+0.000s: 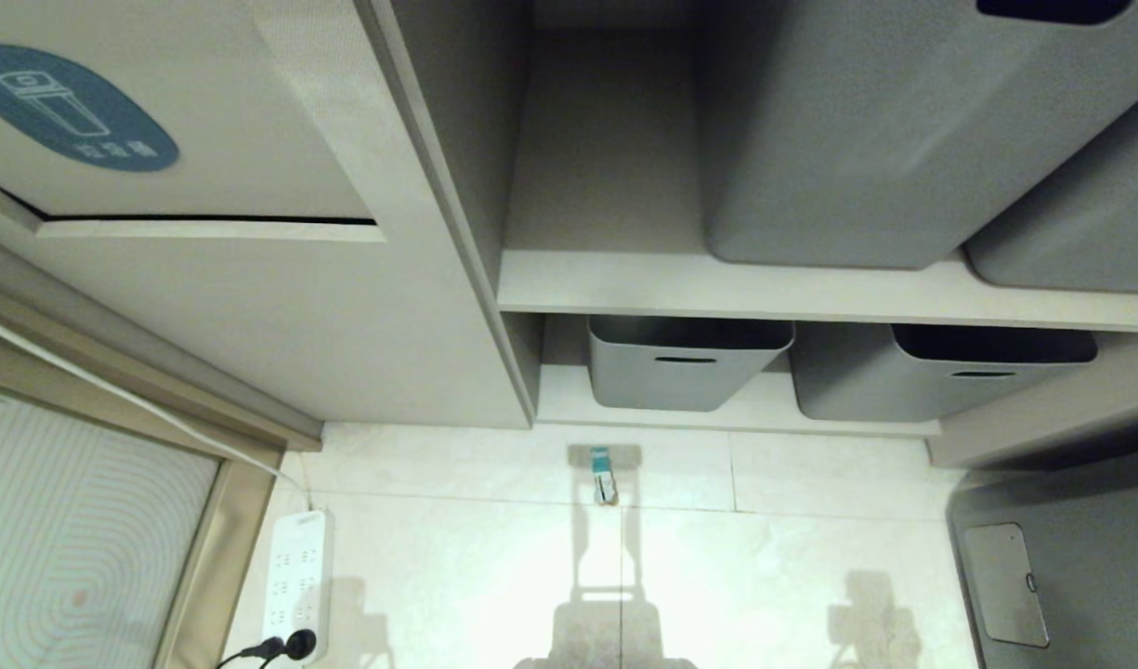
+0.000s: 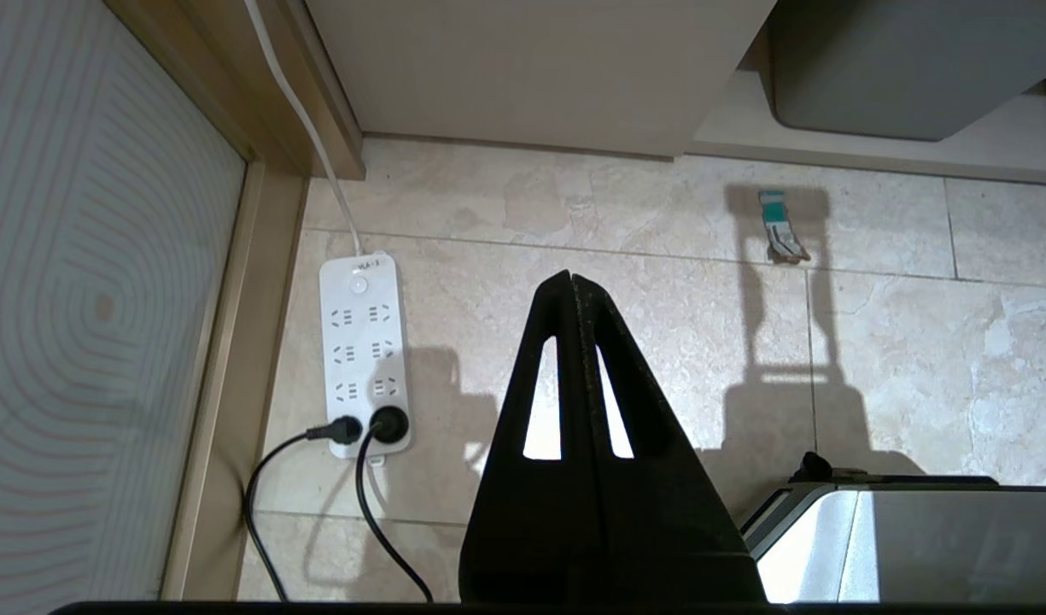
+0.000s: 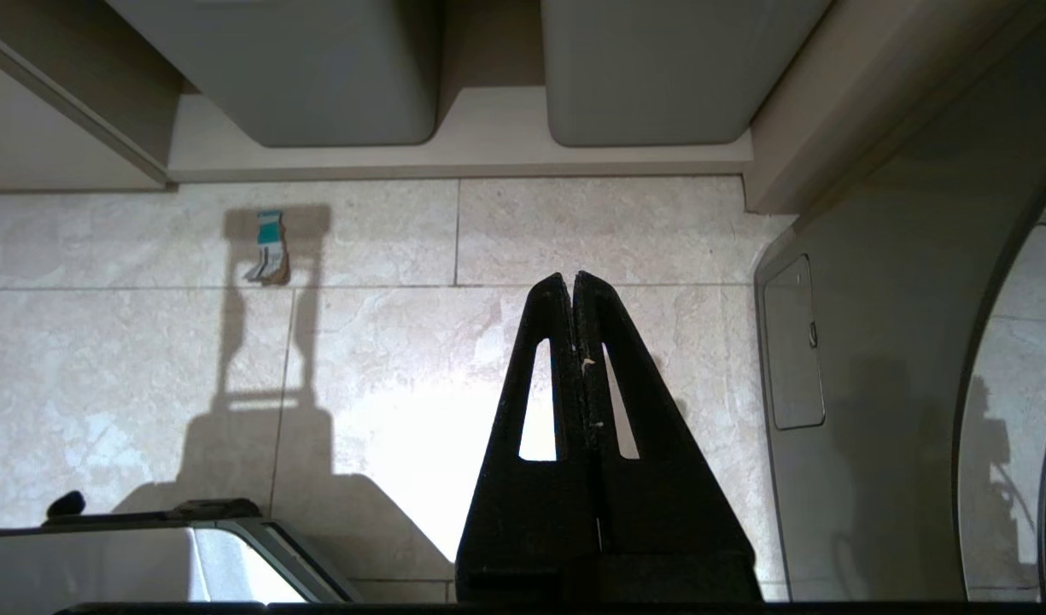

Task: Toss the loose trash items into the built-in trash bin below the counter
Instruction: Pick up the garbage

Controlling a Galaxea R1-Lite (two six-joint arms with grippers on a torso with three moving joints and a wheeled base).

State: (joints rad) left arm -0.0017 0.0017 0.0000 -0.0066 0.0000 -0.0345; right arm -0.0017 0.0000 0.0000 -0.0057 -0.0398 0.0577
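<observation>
One thin teal-and-white strip wrapper (image 1: 604, 475) awaits you on the floor, right of the beige flap-fronted trash bin (image 1: 206, 139); both grippers (image 2: 571, 282) (image 3: 571, 280) are closed and empty.

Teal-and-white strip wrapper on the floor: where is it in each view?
Head: strip wrapper on tile, bottom centre, before the lower shelf.
Left wrist: wrapper upper right, beyond the shut left gripper.
Right wrist: wrapper upper left.
Shared landmark: grey tub behind it.

Teal-and-white strip wrapper (image 1: 604, 474) on floor (image 1: 764, 576)
</observation>
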